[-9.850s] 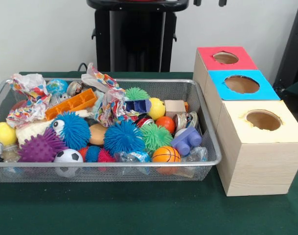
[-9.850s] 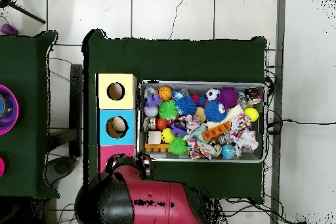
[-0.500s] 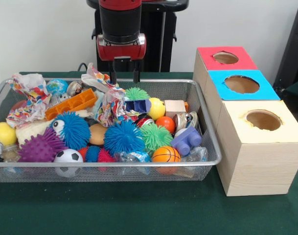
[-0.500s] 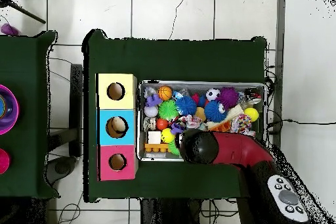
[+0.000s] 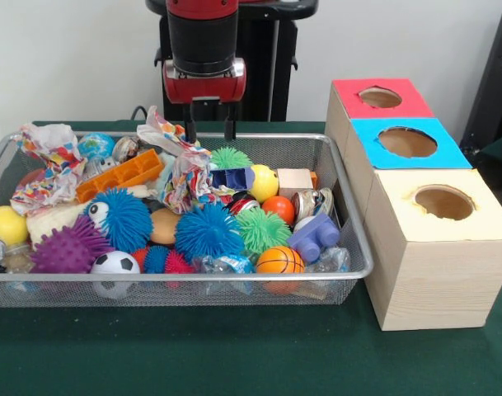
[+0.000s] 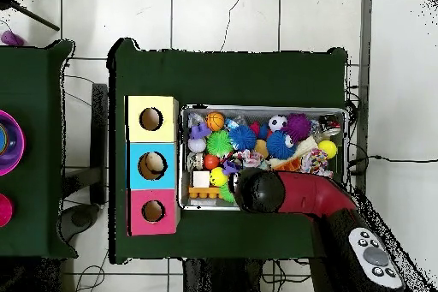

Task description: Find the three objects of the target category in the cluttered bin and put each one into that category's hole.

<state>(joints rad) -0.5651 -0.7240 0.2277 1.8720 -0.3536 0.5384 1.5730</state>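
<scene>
Currently the red and black arm (image 5: 203, 41) comes straight down at the far side of the wire mesh bin (image 5: 234, 289). The gripper (image 5: 209, 130) hangs over the bin's far rim with two thin dark fingers (image 5: 190, 129) pointing down, set apart with a clear gap between them. Nothing is held between them. The tips sit just above and behind a crumpled paper wad (image 5: 170, 134) that rises at the far edge of the bin. In the overhead view the arm (image 6: 299, 194) reaches across from the lower right, and its round black wrist covers the robot-side middle of the bin (image 6: 192, 110); the fingers are hidden there.

Paper wads: all white, crinkled, printed with red, orange, blue and yellow patches.
- One wad at the far rim, just below the fingertips, touching an orange block tray (image 5: 123, 175).
- A second wad (image 5: 187, 181) just in front of it, standing among a green spiky ball (image 5: 231, 157) and a blue spiky ball (image 5: 208, 233).
- A third wad (image 5: 49, 165) at the bin's far left corner in the front view, draped over the clutter near a yellow ball (image 5: 5, 223).

Three wooden boxes stand in a row just beside the bin's right end in the front view. The yellow-topped box (image 5: 473, 223) is nearest the camera, its round hole (image 5: 443, 202) open and dark inside. All three wads lie in the bin, well apart from that hole.
</scene>
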